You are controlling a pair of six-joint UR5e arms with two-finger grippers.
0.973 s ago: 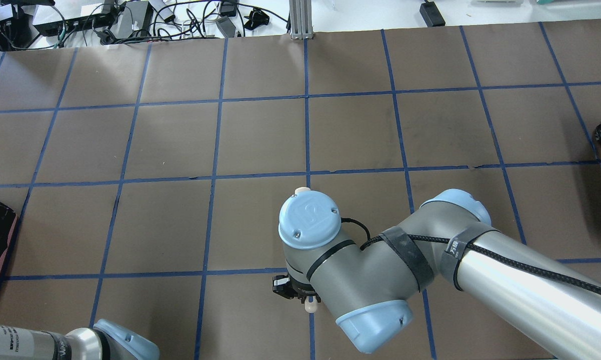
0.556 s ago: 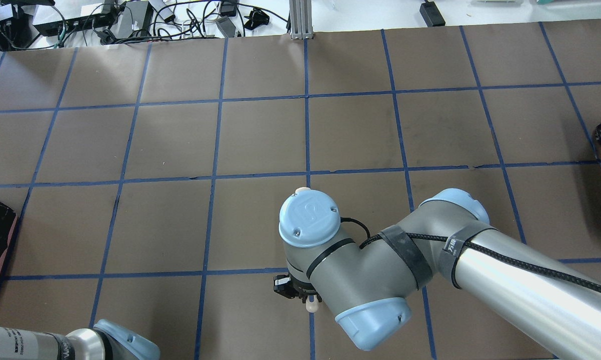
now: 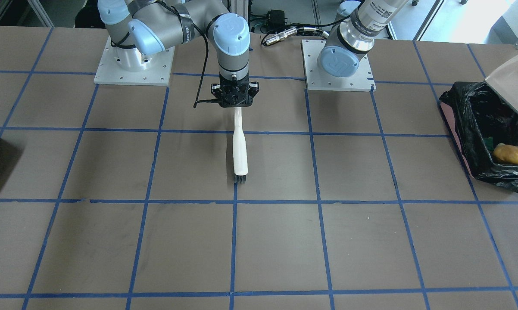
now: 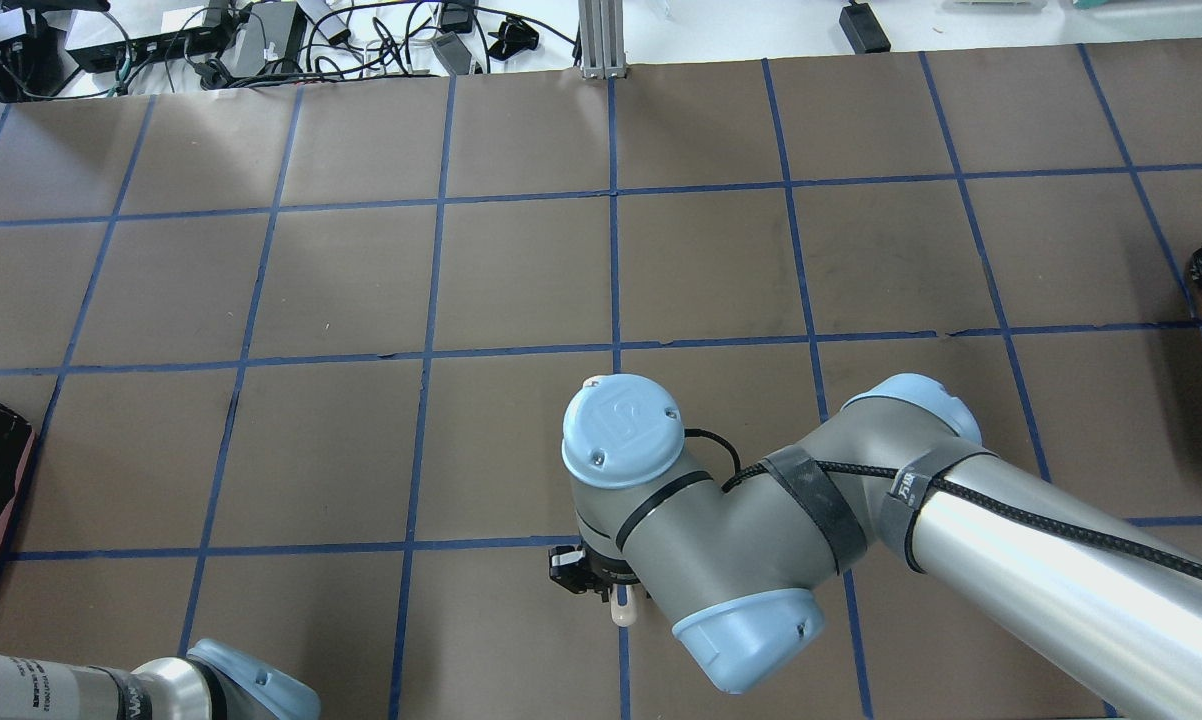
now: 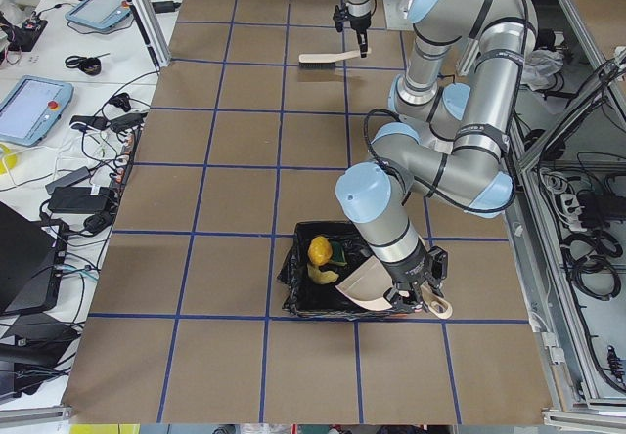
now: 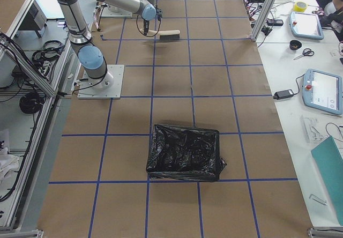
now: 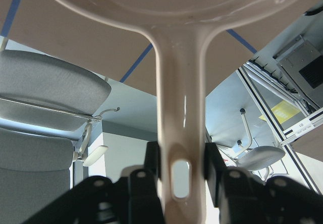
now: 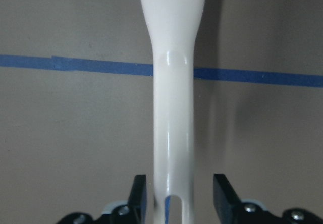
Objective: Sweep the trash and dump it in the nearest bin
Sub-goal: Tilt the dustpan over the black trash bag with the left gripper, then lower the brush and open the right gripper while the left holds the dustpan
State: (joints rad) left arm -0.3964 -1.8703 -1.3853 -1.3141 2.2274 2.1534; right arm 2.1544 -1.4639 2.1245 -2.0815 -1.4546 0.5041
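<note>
Exterior left view: found the trash (image 5: 319,251) already inside the bin (image 5: 291,295), with lump, wedge and slice together on the black liner. Holding the dustpan (image 5: 367,282) tilted over the bin's rim with the left gripper (image 5: 427,297), jaws pinching its handle, presumably to pour the load out. Well apart from the bin, straddling the handle of the brush (image 3: 240,150) with the right gripper (image 3: 236,102), jaws spread and not clamping. Probably parked flat there with the sweeping done.
</note>
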